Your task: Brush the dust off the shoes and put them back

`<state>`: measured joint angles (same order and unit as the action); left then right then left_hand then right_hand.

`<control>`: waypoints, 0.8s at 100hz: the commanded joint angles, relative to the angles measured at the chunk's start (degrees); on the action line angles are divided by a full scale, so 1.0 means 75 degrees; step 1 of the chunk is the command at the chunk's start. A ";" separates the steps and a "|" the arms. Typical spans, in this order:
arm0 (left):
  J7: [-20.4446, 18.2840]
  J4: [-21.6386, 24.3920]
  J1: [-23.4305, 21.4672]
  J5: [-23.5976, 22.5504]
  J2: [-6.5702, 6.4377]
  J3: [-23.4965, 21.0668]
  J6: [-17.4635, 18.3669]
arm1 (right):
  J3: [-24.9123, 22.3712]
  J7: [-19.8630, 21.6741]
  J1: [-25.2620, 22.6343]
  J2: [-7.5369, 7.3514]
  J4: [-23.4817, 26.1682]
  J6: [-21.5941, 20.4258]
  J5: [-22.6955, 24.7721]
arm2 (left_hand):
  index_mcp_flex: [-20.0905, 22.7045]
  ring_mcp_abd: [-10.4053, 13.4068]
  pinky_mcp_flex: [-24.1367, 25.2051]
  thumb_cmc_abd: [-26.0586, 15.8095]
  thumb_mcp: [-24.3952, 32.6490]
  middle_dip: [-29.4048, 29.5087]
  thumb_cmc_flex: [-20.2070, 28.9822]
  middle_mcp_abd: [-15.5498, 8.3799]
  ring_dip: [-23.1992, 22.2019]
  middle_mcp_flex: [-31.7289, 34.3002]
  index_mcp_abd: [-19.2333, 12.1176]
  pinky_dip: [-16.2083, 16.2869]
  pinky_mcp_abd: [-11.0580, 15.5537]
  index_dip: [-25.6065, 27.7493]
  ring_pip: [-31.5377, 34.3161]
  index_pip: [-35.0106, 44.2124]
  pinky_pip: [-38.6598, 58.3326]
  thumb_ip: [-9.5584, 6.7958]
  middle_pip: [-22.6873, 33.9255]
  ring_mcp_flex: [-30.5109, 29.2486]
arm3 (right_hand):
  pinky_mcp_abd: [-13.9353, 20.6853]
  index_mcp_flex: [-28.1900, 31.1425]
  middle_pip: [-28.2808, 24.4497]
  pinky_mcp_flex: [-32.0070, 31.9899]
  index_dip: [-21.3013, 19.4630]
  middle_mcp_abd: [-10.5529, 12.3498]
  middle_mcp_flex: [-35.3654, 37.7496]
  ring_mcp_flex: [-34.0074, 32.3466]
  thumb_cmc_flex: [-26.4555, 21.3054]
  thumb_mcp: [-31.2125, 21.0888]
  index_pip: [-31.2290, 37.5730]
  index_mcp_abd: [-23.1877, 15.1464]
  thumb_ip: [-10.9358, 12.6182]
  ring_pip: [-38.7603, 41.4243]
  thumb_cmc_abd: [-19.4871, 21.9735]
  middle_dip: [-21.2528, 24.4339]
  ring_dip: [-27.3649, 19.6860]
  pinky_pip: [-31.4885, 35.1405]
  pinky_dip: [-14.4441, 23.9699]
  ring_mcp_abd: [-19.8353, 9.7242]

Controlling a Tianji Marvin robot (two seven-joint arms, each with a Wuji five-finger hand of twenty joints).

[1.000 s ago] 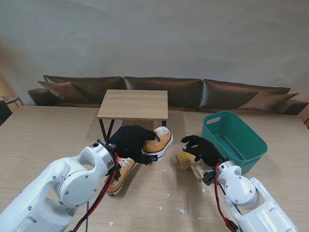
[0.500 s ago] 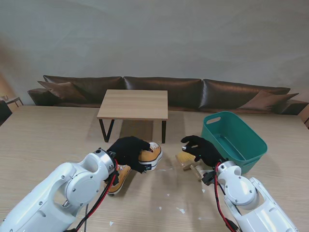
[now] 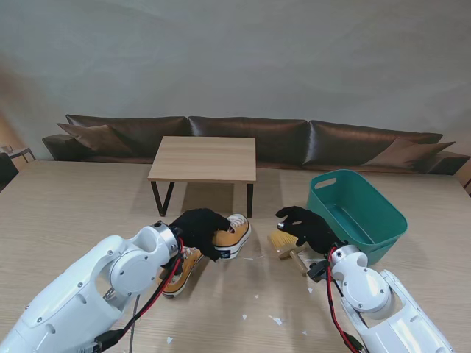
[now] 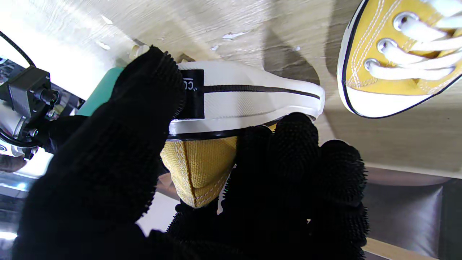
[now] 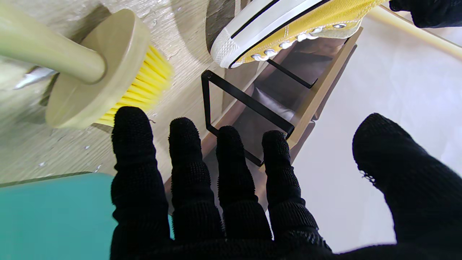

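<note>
Yellow canvas shoe [image 4: 202,169], glossy white rubber sole; wood-grain table [image 3: 73,213].

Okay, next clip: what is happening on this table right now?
A two-armed robot is cleaning a pair of yellow sneakers. Its left hand grips one sneaker by the heel, near the small wooden rack. The other sneaker lies on the table nearer to me. The right hand is open, with the yellow-bristled brush lying on the table beside it, not gripped. A green basket stands to the right, and white scraps dot the table.
</note>
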<state>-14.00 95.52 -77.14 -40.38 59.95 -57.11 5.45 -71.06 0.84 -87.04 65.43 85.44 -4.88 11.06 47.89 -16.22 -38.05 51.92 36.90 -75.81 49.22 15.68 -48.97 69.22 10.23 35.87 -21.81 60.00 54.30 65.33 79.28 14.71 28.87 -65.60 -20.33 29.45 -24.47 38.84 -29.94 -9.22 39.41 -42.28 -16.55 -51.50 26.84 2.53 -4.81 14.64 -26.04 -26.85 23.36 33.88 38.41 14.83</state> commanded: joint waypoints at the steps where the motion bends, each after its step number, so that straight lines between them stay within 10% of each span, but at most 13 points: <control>1: -0.0167 0.0023 0.0090 0.0048 0.0049 -0.0005 -0.0003 | 0.0026 0.0086 -0.0013 0.0039 -0.0004 0.0014 -0.0002 | 0.0688 0.0273 0.0263 -0.0645 0.1002 -0.0100 0.1055 -0.0993 -0.0049 0.0121 0.0322 0.0140 0.0239 0.0664 -0.0123 0.1490 -0.0103 -0.0567 0.0002 0.0147 | -0.0076 0.0072 0.0012 -0.2866 0.0074 -0.0091 0.0136 -0.0097 0.0003 0.0057 0.0098 -0.0027 0.0162 0.0002 0.0261 0.0057 0.0066 -0.0197 0.0196 0.0019; 80: -0.1333 0.0130 -0.0537 0.0008 -0.0202 0.0461 -0.1431 | 0.0036 0.0129 -0.0015 0.0037 -0.0013 0.0056 -0.0059 | 0.0535 0.0235 0.0808 -0.0821 0.0901 -0.0119 0.0931 -0.1094 -0.0015 0.0097 0.0197 0.0585 0.0095 0.0769 0.0268 0.1516 0.0138 -0.0557 0.0022 0.0514 | -0.0071 0.0081 0.0007 -0.2872 0.0078 -0.0093 0.0142 -0.0097 -0.0004 0.0058 0.0098 -0.0011 0.0162 0.0003 0.0274 0.0054 0.0068 -0.0234 0.0223 0.0026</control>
<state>-22.40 95.79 -79.90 -39.91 58.80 -53.40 -4.75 -70.99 0.92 -86.90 65.46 85.25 -4.62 10.73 48.07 -16.21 -33.43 48.38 39.92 -76.02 52.64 15.16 -48.95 68.22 9.64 39.09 -21.91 61.37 55.04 67.24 79.29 13.26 28.46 -63.74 -20.33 29.45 -24.47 38.84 -29.93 -9.24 39.42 -42.28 -16.55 -51.50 26.86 2.55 -4.81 14.64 -26.04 -26.85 23.36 33.35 38.44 14.84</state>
